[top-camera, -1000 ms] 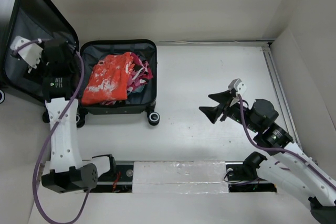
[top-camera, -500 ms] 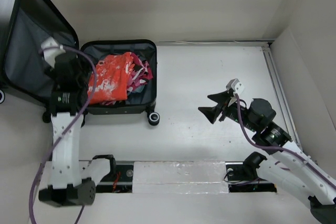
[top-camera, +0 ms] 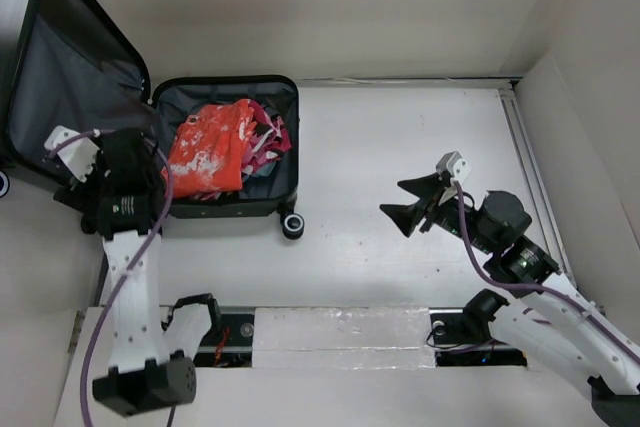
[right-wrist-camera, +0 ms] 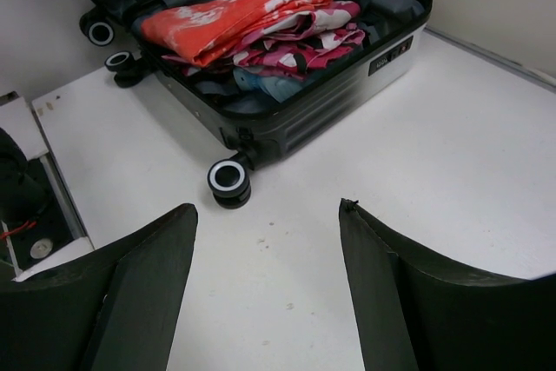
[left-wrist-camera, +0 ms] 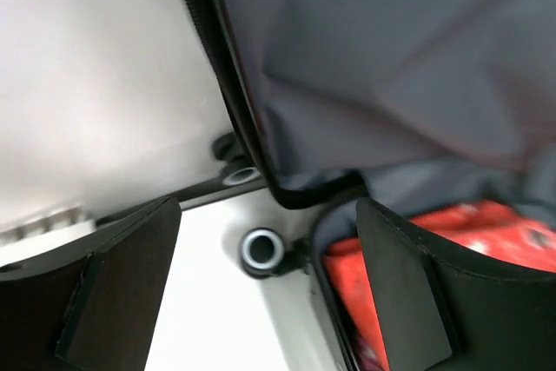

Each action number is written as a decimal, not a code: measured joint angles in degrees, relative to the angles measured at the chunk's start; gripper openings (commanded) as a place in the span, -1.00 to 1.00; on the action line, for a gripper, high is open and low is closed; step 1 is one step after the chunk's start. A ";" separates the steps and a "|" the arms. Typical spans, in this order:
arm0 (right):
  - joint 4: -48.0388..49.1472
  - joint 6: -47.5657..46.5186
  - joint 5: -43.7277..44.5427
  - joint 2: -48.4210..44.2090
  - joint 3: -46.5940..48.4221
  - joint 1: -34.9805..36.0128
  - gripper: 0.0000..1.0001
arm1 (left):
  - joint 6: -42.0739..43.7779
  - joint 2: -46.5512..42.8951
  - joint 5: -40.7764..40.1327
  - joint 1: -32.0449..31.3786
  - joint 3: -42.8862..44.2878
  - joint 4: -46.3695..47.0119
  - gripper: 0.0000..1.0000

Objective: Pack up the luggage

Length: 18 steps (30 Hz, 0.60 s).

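The luggage (top-camera: 285,112) lies open at the far left, its grey-lined lid (top-camera: 70,67) leaning back. An orange-and-white garment (top-camera: 205,147) tops pink clothes (top-camera: 268,135) in the base; they also show in the right wrist view (right-wrist-camera: 234,10). My left gripper (top-camera: 125,182) hangs over the join of lid and base, a finger showing left of the wrist. In the left wrist view it (left-wrist-camera: 265,206) is open and empty above a caster wheel (left-wrist-camera: 261,249). My right gripper (top-camera: 405,204) is open and empty above the bare table, right of the case (right-wrist-camera: 265,206).
A front caster wheel (top-camera: 292,225) sticks out toward the table's middle (right-wrist-camera: 228,180). A lid wheel (top-camera: 2,184) sits at the left edge. White walls close in the back and right, with a metal rail (top-camera: 525,157) along the right wall.
My left arm swung from inside the lid right toward the clothes, then back left and nearer, to the lid's lower edge. The right arm has barely moved.
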 measured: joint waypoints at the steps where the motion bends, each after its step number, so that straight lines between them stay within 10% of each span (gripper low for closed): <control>1: 0.02 0.00 0.00 -0.07 0.00 0.00 0.45 | -0.24 2.16 0.90 2.34 0.72 -0.37 0.56; 18: -0.20 -0.42 0.55 -1.11 0.00 0.00 0.47 | -1.11 18.05 -2.69 8.87 14.78 -5.16 0.48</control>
